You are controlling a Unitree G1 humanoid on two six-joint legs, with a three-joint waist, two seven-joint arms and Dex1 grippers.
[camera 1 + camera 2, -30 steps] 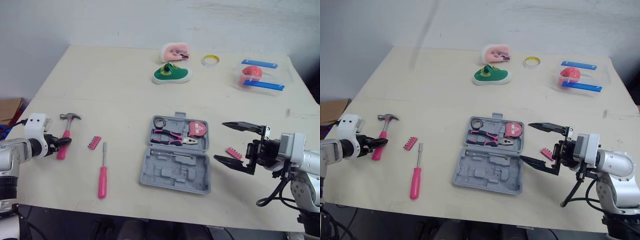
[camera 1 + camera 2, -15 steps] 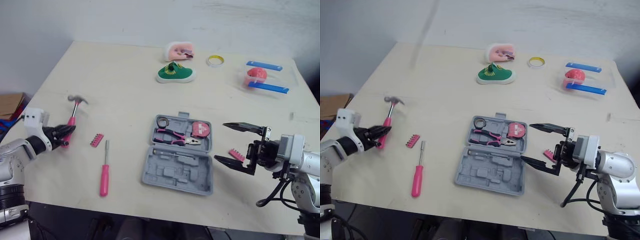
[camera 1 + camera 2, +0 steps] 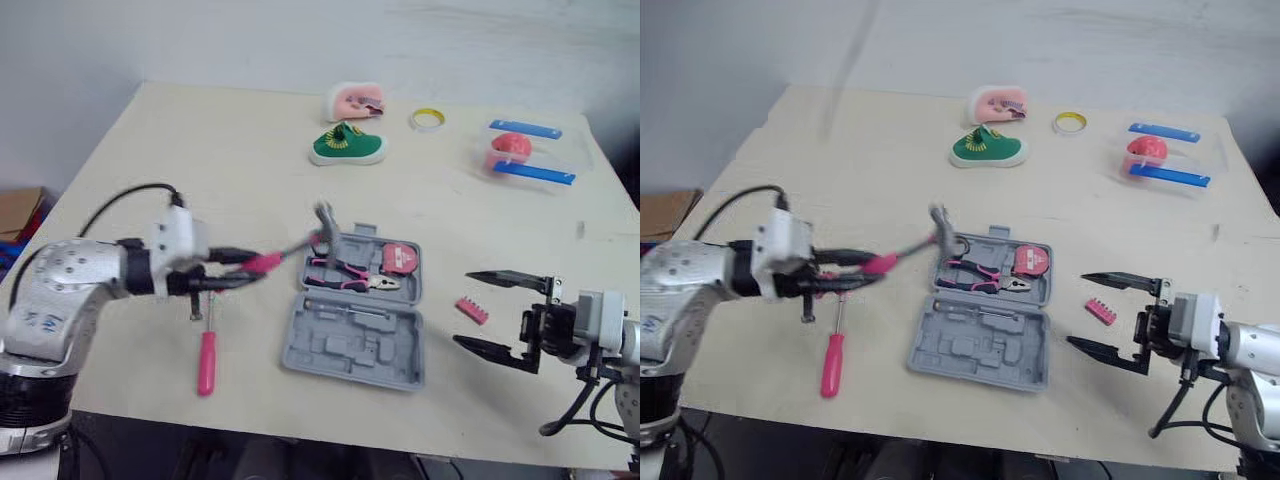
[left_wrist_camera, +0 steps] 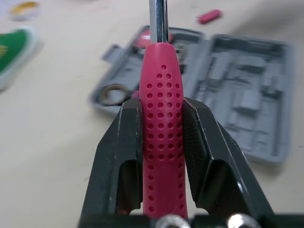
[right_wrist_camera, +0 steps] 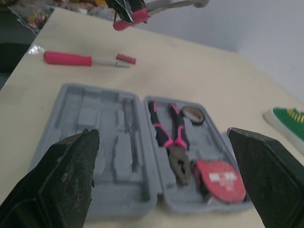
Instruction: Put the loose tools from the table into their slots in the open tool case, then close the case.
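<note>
Hammer (image 4: 161, 118) now by case (image 3: 350, 345) (in left gripper (image 3: 245, 267))

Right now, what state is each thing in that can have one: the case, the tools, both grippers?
tool case: open, flat on the table.
hammer: held by its pink handle, off the table.
left gripper: shut on the hammer.
right gripper: open, empty.
pliers: seated in the case.
tape measure: seated in the case.
screwdriver: loose on the table.
bit holder: loose, right of the case.
</note>
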